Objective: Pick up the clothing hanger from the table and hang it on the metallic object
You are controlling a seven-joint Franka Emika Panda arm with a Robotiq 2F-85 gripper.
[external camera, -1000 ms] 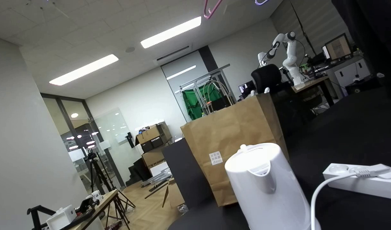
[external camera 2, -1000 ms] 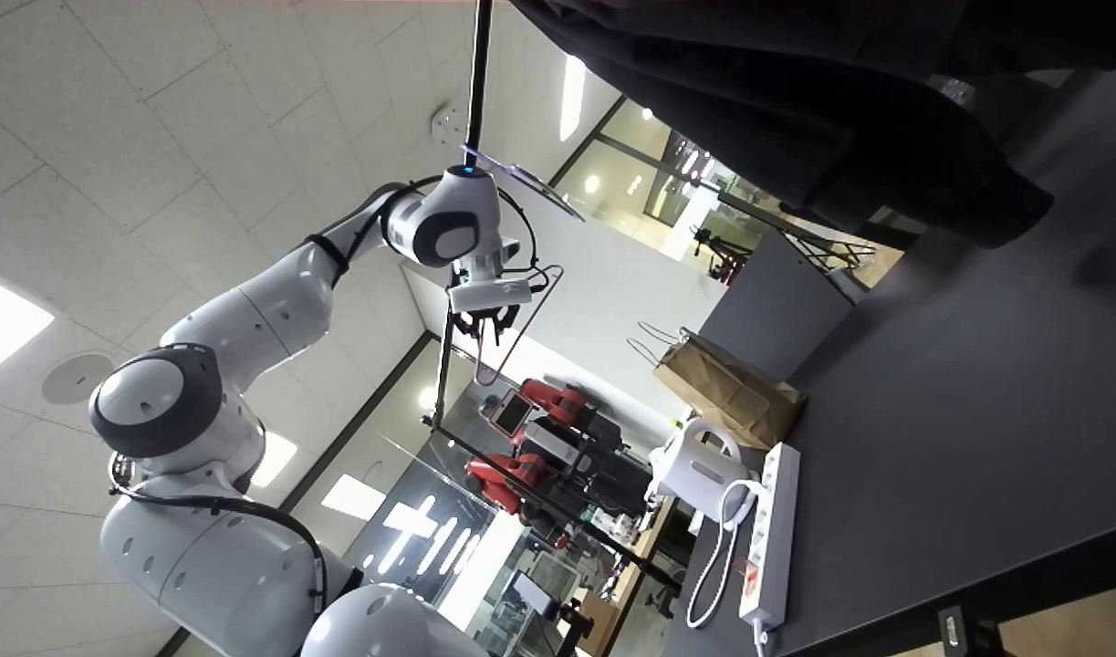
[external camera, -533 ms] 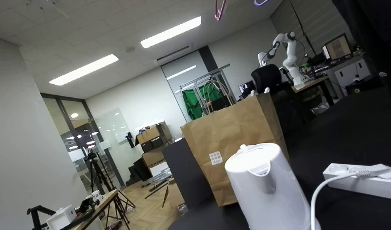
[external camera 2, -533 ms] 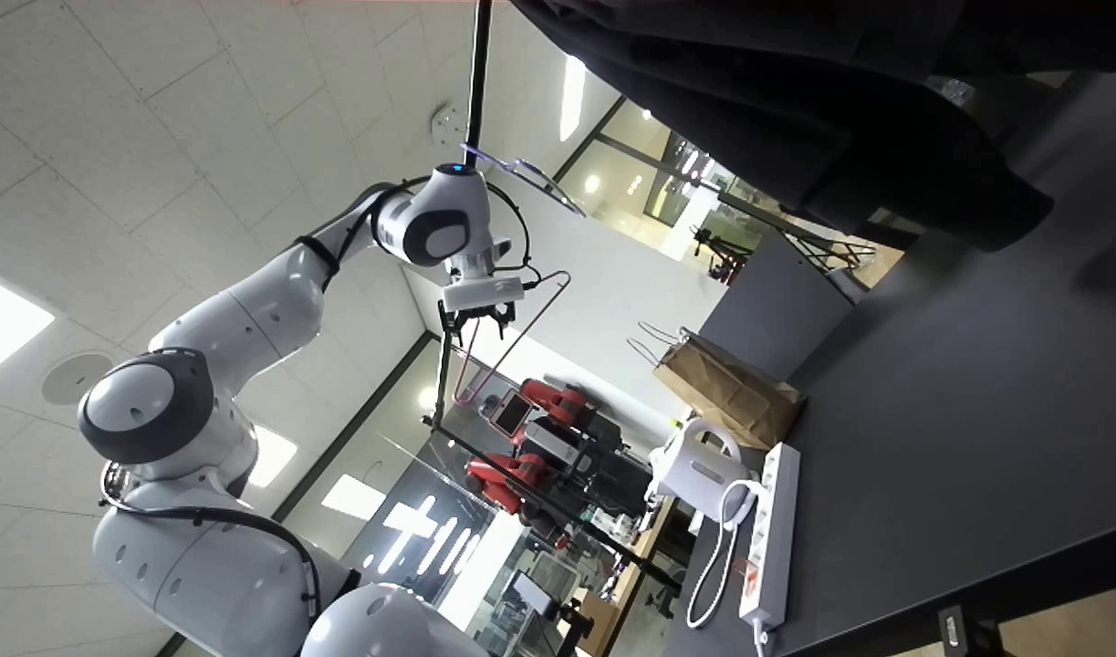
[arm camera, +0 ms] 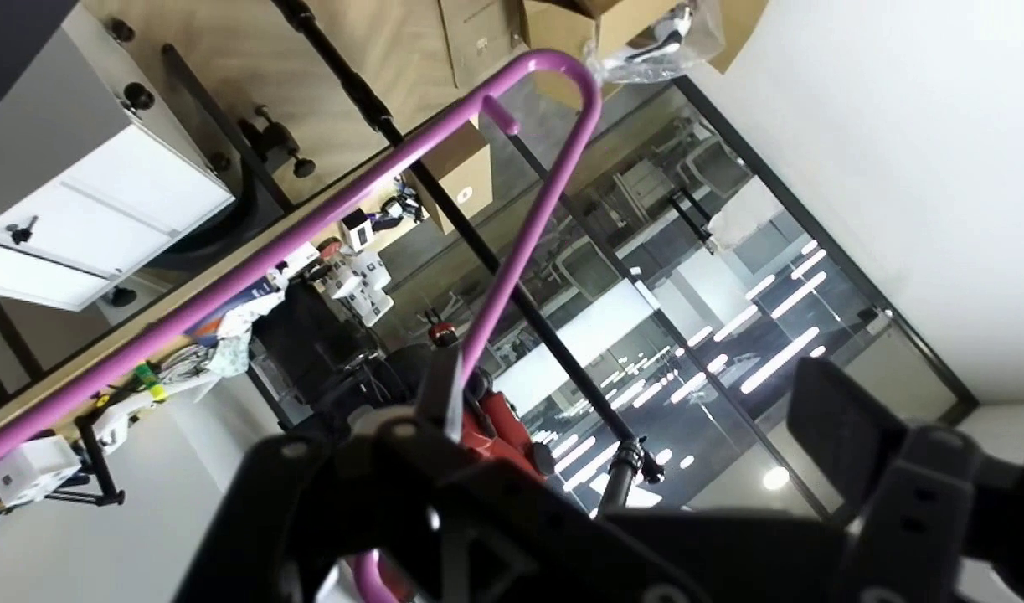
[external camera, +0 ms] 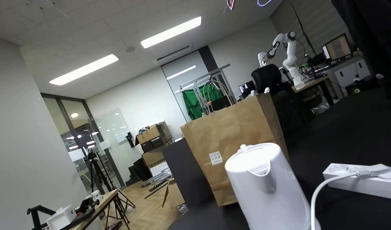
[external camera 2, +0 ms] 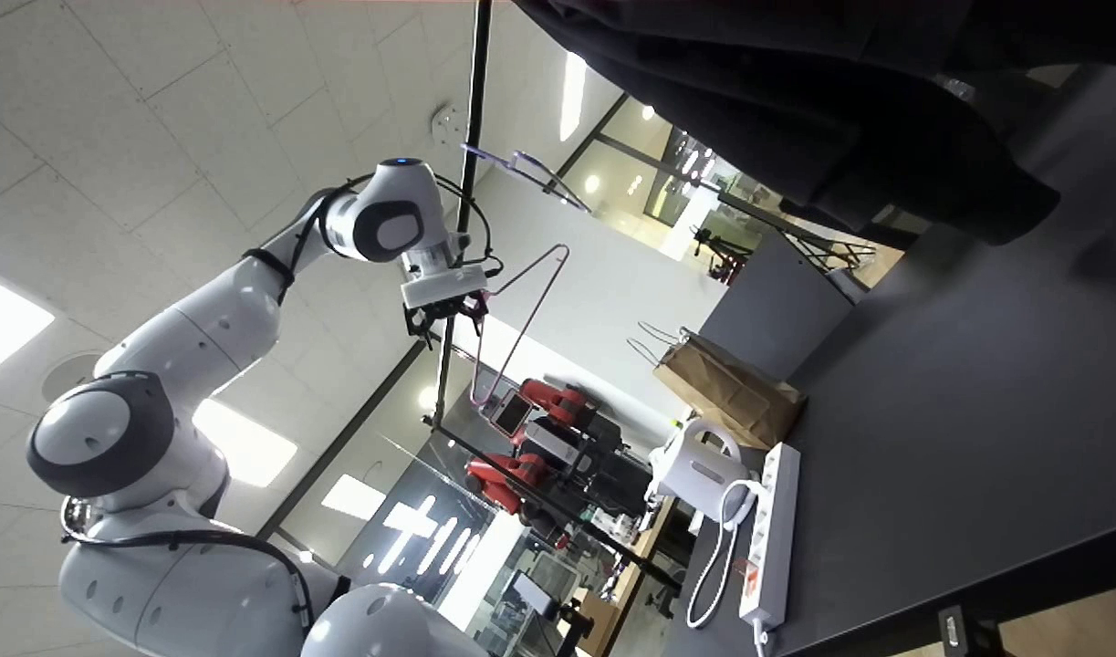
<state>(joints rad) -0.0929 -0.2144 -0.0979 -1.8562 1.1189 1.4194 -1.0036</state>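
The pink hanger (arm camera: 535, 219) was up off the table (external camera 2: 959, 392), its slim bar reaching the tip of the finger on the left of the wrist view and going out of sight behind it; whether bar and finger touched could not be told. The gripper (arm camera: 637, 398) had its fingers (arm camera: 838, 427) spread wide, with no bar pinched between them, so they grasped nothing. Behind the fingers, in an exterior view, ran the black rail (external camera 2: 476, 87) that I took for the metallic object. The hook was hidden there; as the hanger was up without a grip, it most likely hung on the rail, which made letting go the step in hand and left the task all but done. The next move called for drawing the fingers straight back from the rail without a twist, because the bar at that fingertip could catch and bring the hanger off.

Farther along the rail from the fingers was a purple hanger (external camera 2: 514, 164), with dark cloth (external camera 2: 822, 128) well apart beyond it; a swing that way risked a knock. Between the fingers, but well beyond their tips, a black upright (arm camera: 553, 342) showed. Far below the fingers, on the table, were a paper bag (external camera 2: 731, 388), a white kettle (external camera 2: 704, 470) and a power strip (external camera 2: 770, 538), out of the way.
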